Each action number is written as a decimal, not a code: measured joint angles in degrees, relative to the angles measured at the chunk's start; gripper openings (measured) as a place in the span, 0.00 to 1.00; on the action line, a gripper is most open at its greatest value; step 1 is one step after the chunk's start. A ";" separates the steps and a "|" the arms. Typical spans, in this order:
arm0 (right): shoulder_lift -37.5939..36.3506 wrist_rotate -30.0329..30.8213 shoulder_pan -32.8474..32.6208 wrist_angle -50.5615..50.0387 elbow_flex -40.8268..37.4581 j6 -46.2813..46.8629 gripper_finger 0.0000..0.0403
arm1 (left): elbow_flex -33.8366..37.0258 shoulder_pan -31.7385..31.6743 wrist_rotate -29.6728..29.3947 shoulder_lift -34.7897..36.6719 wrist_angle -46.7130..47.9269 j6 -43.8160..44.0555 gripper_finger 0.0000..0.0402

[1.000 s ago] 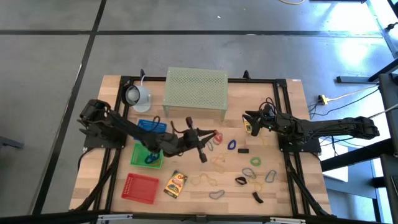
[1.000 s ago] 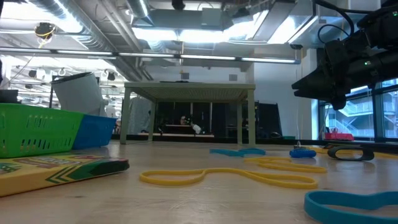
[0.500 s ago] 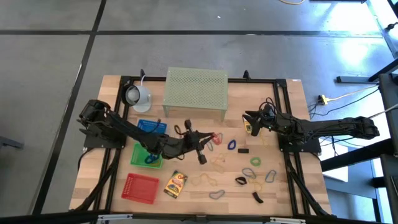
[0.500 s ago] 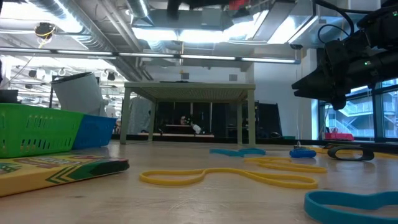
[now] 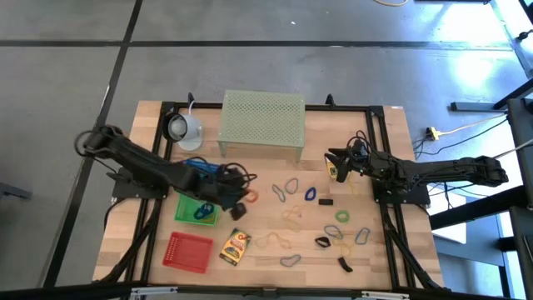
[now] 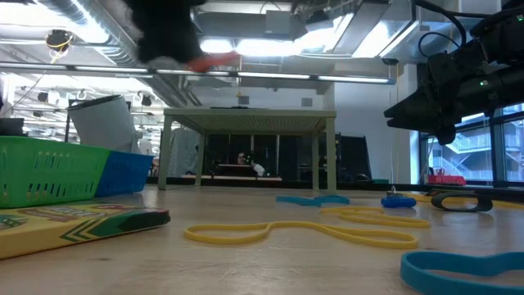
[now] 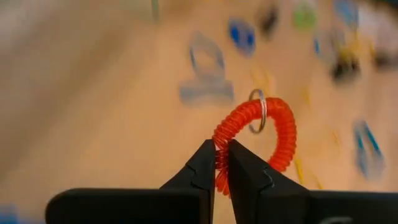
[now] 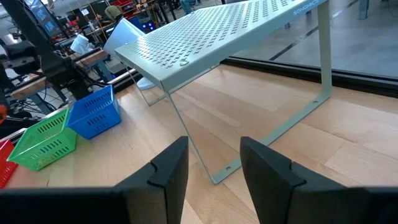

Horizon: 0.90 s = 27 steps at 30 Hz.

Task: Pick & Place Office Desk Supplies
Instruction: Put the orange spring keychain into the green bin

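Note:
My left gripper (image 5: pixel 240 202) hangs above the table just right of the green basket (image 5: pixel 196 208), shut on a red coiled loop (image 7: pixel 273 134) that carries a small metal ring (image 7: pixel 257 112). The low view shows that gripper as a dark blur (image 6: pixel 164 33) high up, with the red loop (image 6: pixel 214 59) beside it. Loose loops lie flat on the wood: blue (image 5: pixel 310 194), green (image 5: pixel 342 216), tan (image 5: pixel 291 218), grey (image 5: pixel 289 261). Black clips (image 5: pixel 325 201) lie among them, and a yellow box (image 5: pixel 236 246) lies near the front. My right gripper (image 5: pixel 331 165) waits open at the right. My left gripper pinches the red loop's coil at one spot on its edge (image 7: pixel 219 134) between its two fingertips. The rest of the loop stands out beyond the fingertips, lifted clear of the table, with the ring hanging on its far side.
A pale green mesh stand (image 5: pixel 262 125) and a white round lamp-like object (image 5: pixel 183 127) stand at the far side. A blue basket (image 5: pixel 204 169) and a red basket (image 5: pixel 190 252) flank the green one. Bare wood lies between the baskets and the scattered loops.
My left gripper has carried the red loop toward the table's left edge, from above the loose loops to beside the green basket, staying shut on it. Its wrist has turned and tipped downward on the way. The loop stays clear of the table.

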State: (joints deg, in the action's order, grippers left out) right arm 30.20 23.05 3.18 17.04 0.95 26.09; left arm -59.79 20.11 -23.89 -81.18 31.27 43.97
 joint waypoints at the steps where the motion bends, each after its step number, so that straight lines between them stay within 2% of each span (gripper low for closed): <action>1: 0.01 0.02 -0.01 0.02 -0.02 0.00 0.36 | -0.02 0.27 3.98 1.30 3.03 1.83 0.05; 4: 0.01 0.01 0.00 0.01 -0.01 0.00 0.36 | -0.02 1.96 13.34 4.50 11.01 5.91 0.05; 6: 0.00 0.01 -0.02 0.02 -0.02 0.00 0.36 | -0.02 3.72 15.08 5.89 15.44 7.93 0.05; 12: 0.00 0.02 0.00 0.01 -0.01 -0.01 0.36 | -0.02 8.90 10.78 6.69 26.73 13.70 0.05; 21: 0.00 0.02 -0.01 0.02 -0.01 0.00 0.36 | 0.00 13.03 2.18 6.20 33.71 22.86 0.05; 27: 0.00 0.02 -0.01 0.01 0.00 0.00 0.36 | 0.00 13.28 3.63 6.20 33.70 22.87 0.05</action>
State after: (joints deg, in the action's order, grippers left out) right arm 30.20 23.07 3.17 17.05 0.95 26.09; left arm -59.79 33.39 -20.25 -74.98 64.97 66.84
